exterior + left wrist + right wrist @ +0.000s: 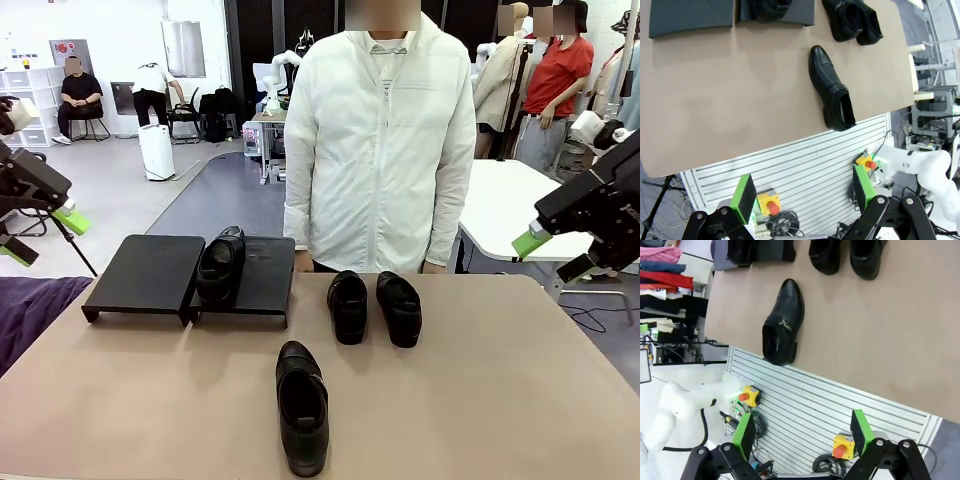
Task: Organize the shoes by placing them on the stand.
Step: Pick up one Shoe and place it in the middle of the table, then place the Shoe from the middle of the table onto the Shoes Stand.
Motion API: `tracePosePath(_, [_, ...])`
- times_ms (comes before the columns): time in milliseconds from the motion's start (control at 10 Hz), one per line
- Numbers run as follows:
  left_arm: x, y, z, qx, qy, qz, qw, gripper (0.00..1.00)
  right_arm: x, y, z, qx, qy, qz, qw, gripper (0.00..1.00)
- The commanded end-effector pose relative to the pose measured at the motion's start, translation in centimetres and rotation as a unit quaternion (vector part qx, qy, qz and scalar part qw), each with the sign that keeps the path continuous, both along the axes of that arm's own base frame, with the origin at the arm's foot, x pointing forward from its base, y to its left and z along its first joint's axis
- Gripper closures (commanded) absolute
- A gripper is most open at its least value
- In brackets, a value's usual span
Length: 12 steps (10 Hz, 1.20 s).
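Front: one shoe (221, 265) sits on the stand (150, 270) at its panel seam, three shoes (348, 305) wait on the desk (500, 380), nearest shoe (302, 405) likely first pick; left wrist: left pincer (803, 192) wide, empty, staged off-desk; right wrist: right pincer (802, 431) likewise.

left gripper (42, 236): black boxy body, two black fingers tipped with bright green pads (70, 220). Its wrist cam shows black linkage bars with silver pivot pins (876, 200) at the knuckles and flat green rectangular pads.
right gripper (552, 256): identical build and black/green scheme, with the same silver pins on its wrist cam (876, 442).
Arm links are white, rounded and glossy: right arm (922, 165) and left arm (682, 400), both off the table's (480, 380) near edge.
person (380, 150) at the table's far edge: white zip-front jacket, stand collar, long sleeves, horizontal chest seam, light top showing at the neck.
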<state>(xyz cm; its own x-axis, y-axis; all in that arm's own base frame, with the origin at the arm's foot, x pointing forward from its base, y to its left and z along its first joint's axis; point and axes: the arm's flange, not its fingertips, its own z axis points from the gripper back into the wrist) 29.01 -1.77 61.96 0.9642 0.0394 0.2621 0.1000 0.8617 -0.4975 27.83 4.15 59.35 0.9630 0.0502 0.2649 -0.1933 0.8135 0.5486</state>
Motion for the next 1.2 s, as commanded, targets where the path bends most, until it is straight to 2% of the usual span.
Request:
tracePosePath(0, [-0.1,0.1,0.1,-0.007,0.001,-0.004,1.0,0.0,0.2,-0.1,0.5,0.012,0.006,0.004,1.0,0.0])
tracePosePath(500, [0.0,0.0,0.0,0.0,0.0,0.0,1.0,0.0,0.2,-0.1,0.5,0.012,0.006,0.004,1.0,0.0])
tracePosePath(600, [1.0,-4.4,0.9,0.016,0.015,0.023,0.999,0.0,0.2,-0.1,0.5,0.012,0.006,0.004,1.0,0.0])
tracePosePath(700, [4.3,-11.7,0.9,0.035,0.069,0.033,0.996,0.0,0.2,-0.1,0.5,0.012,0.006,0.004,1.0,0.0])
tracePosePath(800, [6.5,-17.6,0.2,0.062,0.108,0.067,0.99,0.0,0.2,-0.1,0.5,0.012,0.006,0.004,1.0,0.0])
tracePosePath(900, [8.0,-21.5,-1.3,0.065,0.136,0.127,0.98,0.0,0.2,-0.1,0.5,0.012,0.006,0.004,1.0,0.0])
tracePosePath(1000, [8.2,-24.1,-3.4,0.095,0.193,0.167,0.962,0.0,0.2,-0.1,0.5,0.012,0.006,0.004,1.0,0.0])
tracePosePath(1100, [7.8,-25.6,-5.0,0.112,0.224,0.178,0.952,0.0,0.2,-0.1,0.5,0.012,0.006,0.004,1.0,0.0])
